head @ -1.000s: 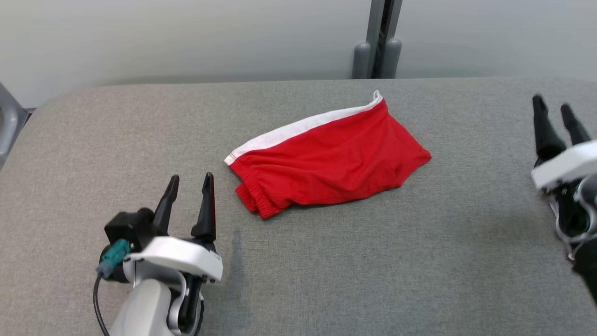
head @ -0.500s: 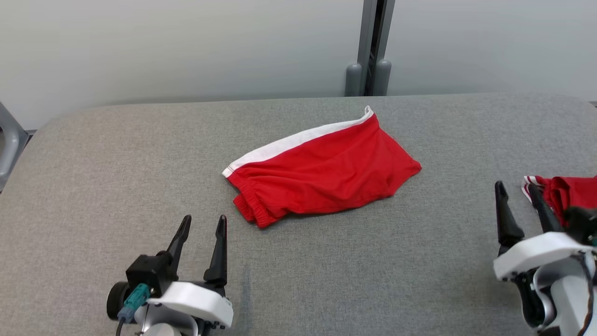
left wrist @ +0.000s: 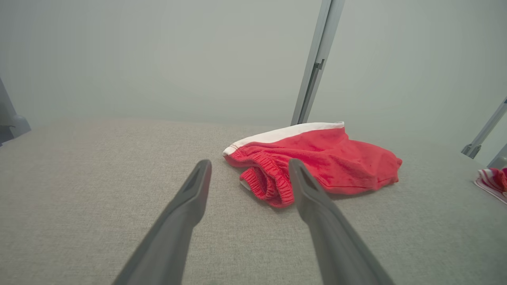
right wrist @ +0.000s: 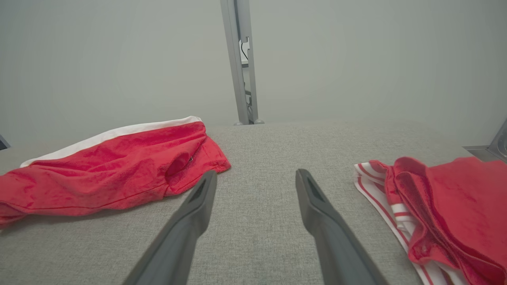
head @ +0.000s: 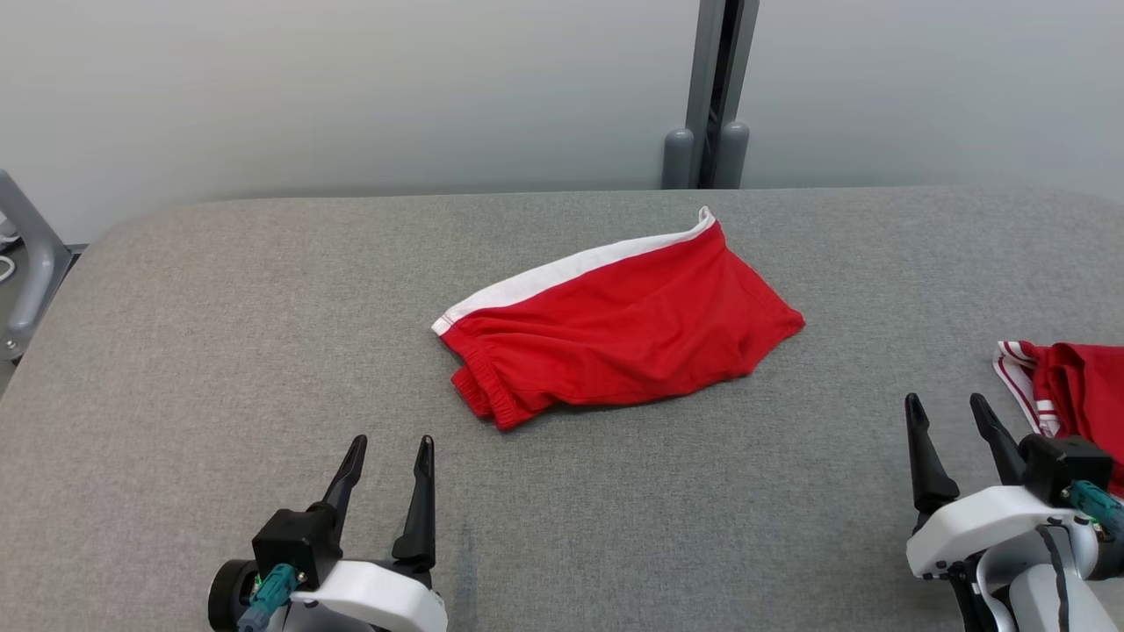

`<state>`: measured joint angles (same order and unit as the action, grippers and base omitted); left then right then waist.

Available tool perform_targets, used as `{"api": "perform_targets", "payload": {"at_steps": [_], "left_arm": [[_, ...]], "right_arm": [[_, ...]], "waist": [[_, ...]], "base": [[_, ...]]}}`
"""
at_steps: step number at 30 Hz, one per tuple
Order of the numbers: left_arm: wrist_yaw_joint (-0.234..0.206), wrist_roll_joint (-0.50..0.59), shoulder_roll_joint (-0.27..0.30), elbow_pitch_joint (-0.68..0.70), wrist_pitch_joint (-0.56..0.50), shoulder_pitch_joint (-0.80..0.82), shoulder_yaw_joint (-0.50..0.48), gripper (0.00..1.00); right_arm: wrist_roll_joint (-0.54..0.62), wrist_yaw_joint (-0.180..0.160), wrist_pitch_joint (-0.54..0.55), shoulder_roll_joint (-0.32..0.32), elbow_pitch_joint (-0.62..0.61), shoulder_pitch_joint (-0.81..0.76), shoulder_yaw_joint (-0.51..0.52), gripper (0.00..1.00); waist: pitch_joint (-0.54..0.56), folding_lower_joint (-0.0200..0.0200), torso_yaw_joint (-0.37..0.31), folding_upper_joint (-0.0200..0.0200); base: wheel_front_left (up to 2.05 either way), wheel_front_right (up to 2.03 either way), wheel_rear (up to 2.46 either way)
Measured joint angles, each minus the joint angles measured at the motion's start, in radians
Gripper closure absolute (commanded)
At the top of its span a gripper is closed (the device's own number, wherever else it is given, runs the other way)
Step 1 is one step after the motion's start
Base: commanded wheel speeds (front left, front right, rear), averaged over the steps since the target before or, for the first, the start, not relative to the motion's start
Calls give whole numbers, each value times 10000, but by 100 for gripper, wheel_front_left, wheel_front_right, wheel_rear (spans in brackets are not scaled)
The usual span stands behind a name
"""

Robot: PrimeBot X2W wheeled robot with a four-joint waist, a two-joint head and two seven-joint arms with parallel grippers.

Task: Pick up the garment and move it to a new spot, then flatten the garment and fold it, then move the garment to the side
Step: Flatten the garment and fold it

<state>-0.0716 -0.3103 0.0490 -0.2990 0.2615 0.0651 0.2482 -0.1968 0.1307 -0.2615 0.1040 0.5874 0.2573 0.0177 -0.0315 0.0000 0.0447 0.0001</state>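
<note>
A red garment (head: 623, 329) with a white band along its far edge lies folded over in the middle of the grey table (head: 263, 333); it also shows in the left wrist view (left wrist: 336, 158) and the right wrist view (right wrist: 111, 174). My left gripper (head: 392, 443) is open and empty near the front edge, short of the garment's elastic corner, which appears between its fingers (left wrist: 249, 163). My right gripper (head: 946, 404) is open and empty at the front right, over bare table (right wrist: 256, 173) to the right of the garment.
A second red garment (head: 1076, 386) with white stripes lies bunched at the table's right edge, just right of my right gripper (right wrist: 447, 198). A grey post (head: 711, 96) stands behind the table against the pale wall. A grey frame (head: 31, 254) stands at the far left.
The right gripper has moved aside, bringing the striped garment into view. Both grippers have drawn back toward the table's front edge, still open. The middle garment lies as before.
</note>
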Motion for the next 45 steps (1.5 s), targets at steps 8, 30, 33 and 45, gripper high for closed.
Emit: {"api": "perform_targets", "payload": {"at_steps": [8,30,33,45], "left_arm": [[-13,-23,2,17,0,107,176,0],[-299,117,8,-35,2,737,943,0],[-324,117,4,-35,0,785,1039,0],[-439,186,4,23,2,1015,1246,0]], "right_arm": [[-585,0,0,-107,694,250,17,0],[-7168,-2,3576,382,4157,3926,50,0],[-7605,-2,3731,500,4167,4122,82,0],[-8761,-13,4019,759,4380,4745,-67,0]], "waist": [[-230,0,295,0],[-1647,0,2172,0],[-1782,0,2330,0],[-2155,0,2602,0]], "base": [[0,0,0],[0,0,0],[0,0,0],[0,0,0]]}}
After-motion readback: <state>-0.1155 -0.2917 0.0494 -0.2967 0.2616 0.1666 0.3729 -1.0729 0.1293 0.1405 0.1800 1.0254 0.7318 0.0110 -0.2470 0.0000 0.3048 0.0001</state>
